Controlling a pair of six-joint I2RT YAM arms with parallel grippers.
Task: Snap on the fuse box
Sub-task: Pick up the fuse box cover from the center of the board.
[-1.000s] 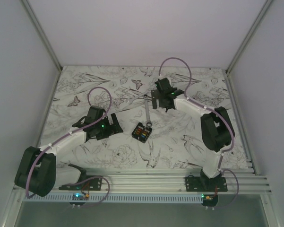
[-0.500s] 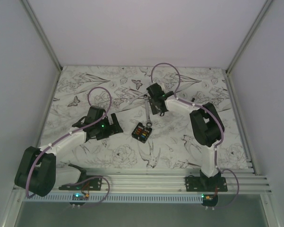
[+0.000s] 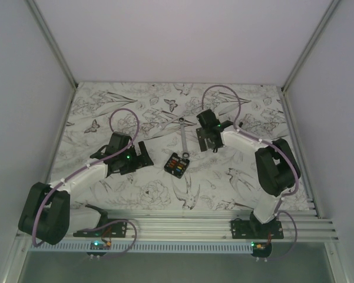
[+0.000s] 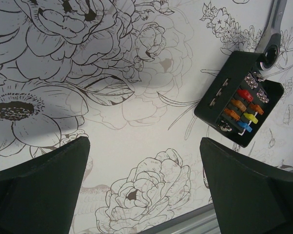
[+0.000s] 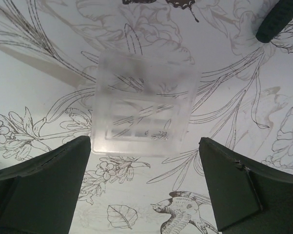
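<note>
Clear plastic, the lid (image 5: 144, 114) lies flat under your right gripper (image 5: 144, 146), whose jaws are wide and empty. The left gripper (image 4: 145, 146) is spread and empty too. The fuse box (image 4: 239, 97) sits mid-table between the arms, uncovered, with the wrench (image 4: 275, 24) head at its far corner. Pinch the lid off-centre and it may skid or tilt. Seat it askew and the wrench could block the snap. No writing is legible.

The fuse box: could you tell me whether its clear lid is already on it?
No, the fuse box shows bare coloured fuses with nothing covering them.
</note>
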